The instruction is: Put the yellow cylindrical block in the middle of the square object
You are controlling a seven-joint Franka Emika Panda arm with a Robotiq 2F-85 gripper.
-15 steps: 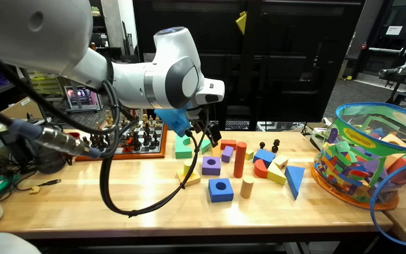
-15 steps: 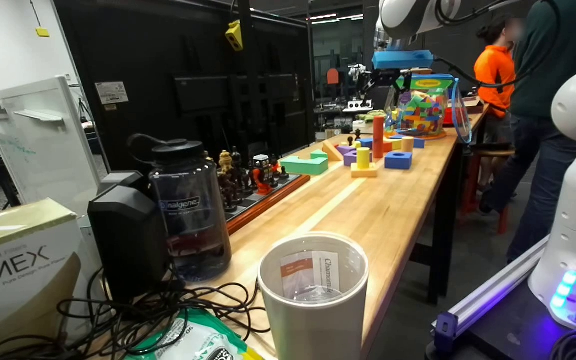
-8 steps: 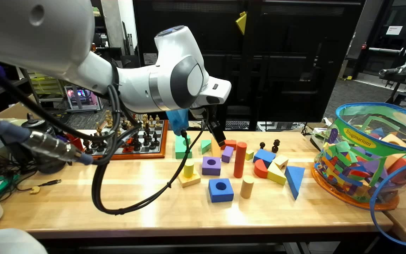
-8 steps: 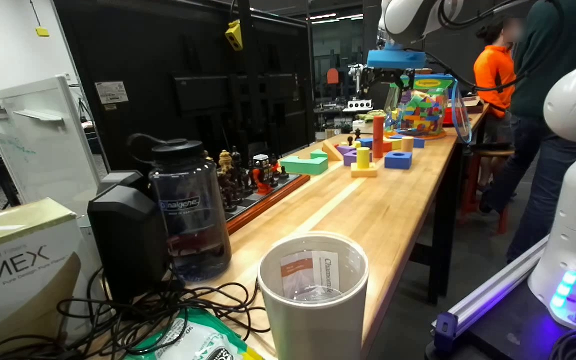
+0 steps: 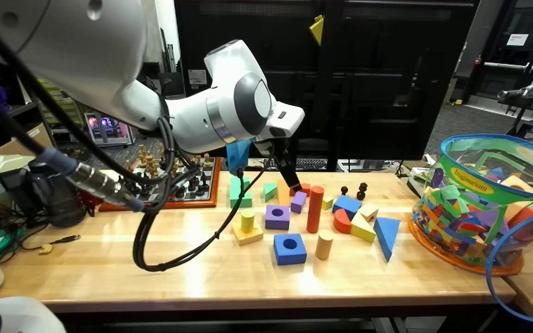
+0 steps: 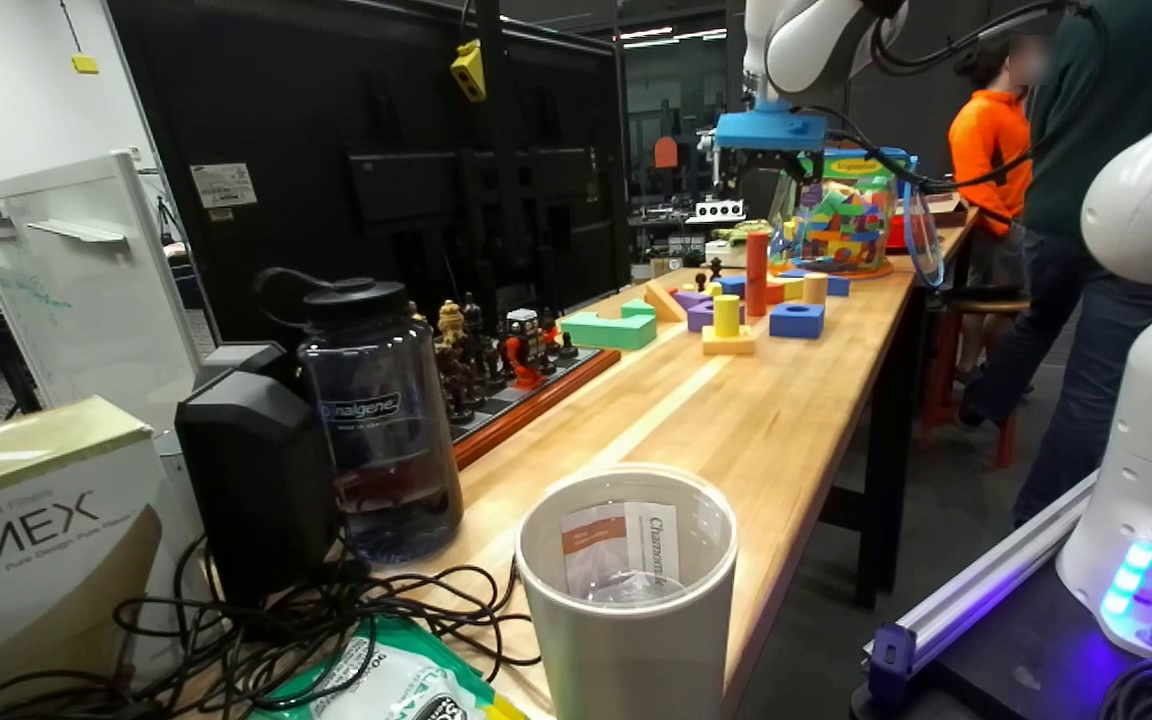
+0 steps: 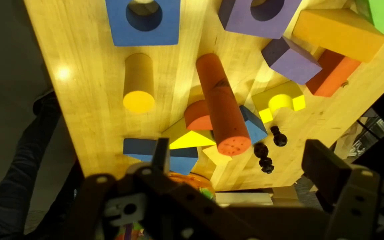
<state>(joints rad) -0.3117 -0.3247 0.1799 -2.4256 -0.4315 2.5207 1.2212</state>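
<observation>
The yellow cylindrical block (image 5: 247, 221) stands upright on a flat, pale-yellow square block (image 5: 242, 238); I cannot tell if it sits in a hole. Both also show in an exterior view, the cylinder (image 6: 726, 316) above the square block (image 6: 728, 344). They are out of the wrist view. A blue square block (image 5: 289, 249) and a purple square block (image 5: 277, 217), each with a round hole, lie beside them; the wrist view shows the blue (image 7: 145, 35) and the purple (image 7: 262, 23). My gripper (image 7: 242, 156) is open and empty, above the far blocks (image 5: 293, 182).
A tall red cylinder (image 5: 314, 210) and a tan cylinder (image 5: 324, 245) stand upright. Several other blocks lie behind and right. A clear bag of blocks (image 5: 465, 222) stands at the right end. A chessboard (image 5: 201, 196) lies at the back left. The arm's cables hang over the table.
The arm has shifted and tilted; the gripper is a little further right in an exterior view. The blocks have not moved.
</observation>
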